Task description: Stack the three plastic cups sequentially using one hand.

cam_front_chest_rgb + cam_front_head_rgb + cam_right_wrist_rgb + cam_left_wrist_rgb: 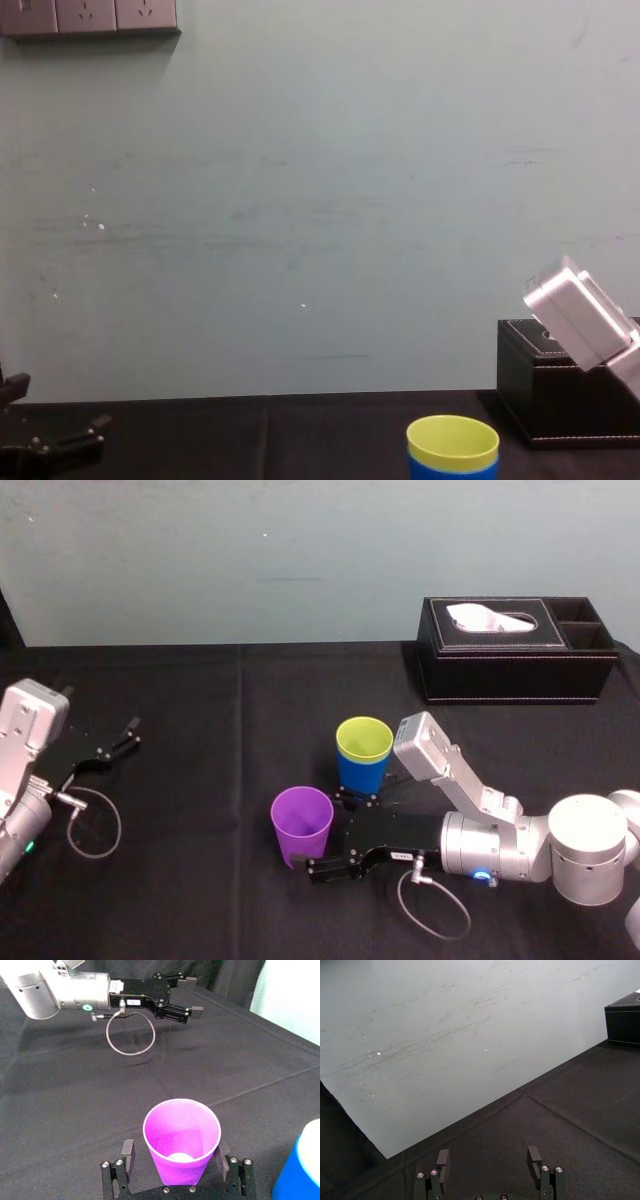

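Nearest, right of centre, the right gripper [335,835] reaches in from the right, low over the tabletop [190,900]. Its jaws are spread wide, one on the near side and one on the far side of the purple cup [302,823]. That cup stands upright on the cloth, mouth up. The right wrist view shows a gap between one jaw and the cup wall; on the other side, contact cannot be told. The far jaw lies in the narrow lane between the purple cup and the base of the blue cup [361,776].

Just beyond and slightly right, the blue cup stands upright with the yellow-green cup [364,737] nested inside it, its rim band standing proud. The pair is near the purple cup but apart from it.

Clearance: bare tabletop runs left from the purple cup to the left gripper [128,732], parked well apart near the left edge with its jaws open. Open cloth also separates the cups from the black tissue box [515,652], which sits far right near the wall [250,560].

By view:
- The right wrist view looks down into the purple cup. Farther off it shows the left gripper held off the cloth, with a looped cable [131,1035] beneath it.
- The chest view shows the nested rims side-on, the tissue box beyond them to the right, and sockets [90,15] high on the wall at left.
- The left wrist view shows its own jaws apart over bare cloth, with a corner of the tissue box far off.
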Controlling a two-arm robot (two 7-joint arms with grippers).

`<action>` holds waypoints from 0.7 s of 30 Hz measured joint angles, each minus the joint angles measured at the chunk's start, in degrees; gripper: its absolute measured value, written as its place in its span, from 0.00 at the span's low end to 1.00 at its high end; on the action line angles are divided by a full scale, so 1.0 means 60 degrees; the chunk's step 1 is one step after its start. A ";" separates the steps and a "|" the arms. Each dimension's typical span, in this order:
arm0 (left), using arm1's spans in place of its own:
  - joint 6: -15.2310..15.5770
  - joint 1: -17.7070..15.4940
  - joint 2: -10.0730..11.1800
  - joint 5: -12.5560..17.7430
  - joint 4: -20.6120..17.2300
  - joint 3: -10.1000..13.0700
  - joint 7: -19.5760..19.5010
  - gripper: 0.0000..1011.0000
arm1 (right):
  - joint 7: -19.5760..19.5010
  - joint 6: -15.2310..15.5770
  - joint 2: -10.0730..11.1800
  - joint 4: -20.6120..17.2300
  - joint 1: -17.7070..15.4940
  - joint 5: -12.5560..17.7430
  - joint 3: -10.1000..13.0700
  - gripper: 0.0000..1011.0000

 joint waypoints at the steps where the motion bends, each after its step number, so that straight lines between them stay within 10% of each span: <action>1: 0.0000 -0.0001 0.0000 -0.0001 0.0000 0.0000 0.0000 1.00 | 0.0000 -0.0001 0.0001 0.0000 -0.0001 0.0001 0.0000 0.99; 21: 0.0000 -0.0001 0.0000 -0.0001 0.0000 0.0000 0.0000 1.00 | -0.0072 -0.0037 -0.0032 -0.0002 -0.0040 0.0013 0.0062 0.99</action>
